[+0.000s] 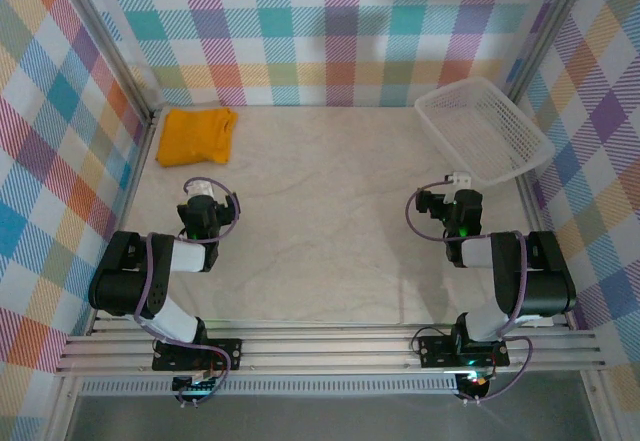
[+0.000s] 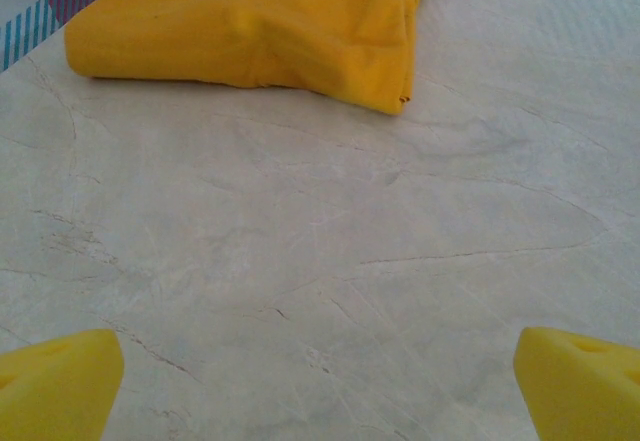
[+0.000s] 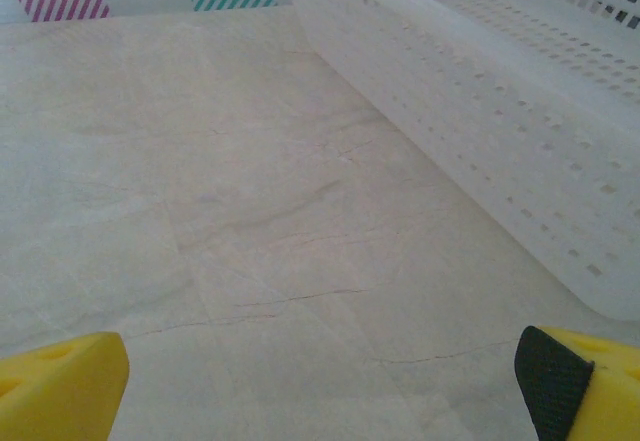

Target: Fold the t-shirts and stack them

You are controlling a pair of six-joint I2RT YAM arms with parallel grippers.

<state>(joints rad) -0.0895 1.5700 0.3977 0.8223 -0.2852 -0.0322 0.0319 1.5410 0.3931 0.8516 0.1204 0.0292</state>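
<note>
Plaid walls box in your marble table (image 1: pixel 330 211). Your shirt (image 1: pixel 197 135) lies folded at eleven o'clock, by the far-left corner; the basket (image 1: pixel 482 126) at one o'clock looks empty. Your left gripper (image 2: pixel 320 386) and right gripper (image 3: pixel 320 381) both stand apart, holding nothing. Folding looks done; with one shirt visible, nothing seems left to stack.

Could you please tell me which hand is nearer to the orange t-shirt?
Left. The left hand sits a short way in front of the orange t-shirt in the far left corner; the right hand is across the table, beside the white basket.
</note>
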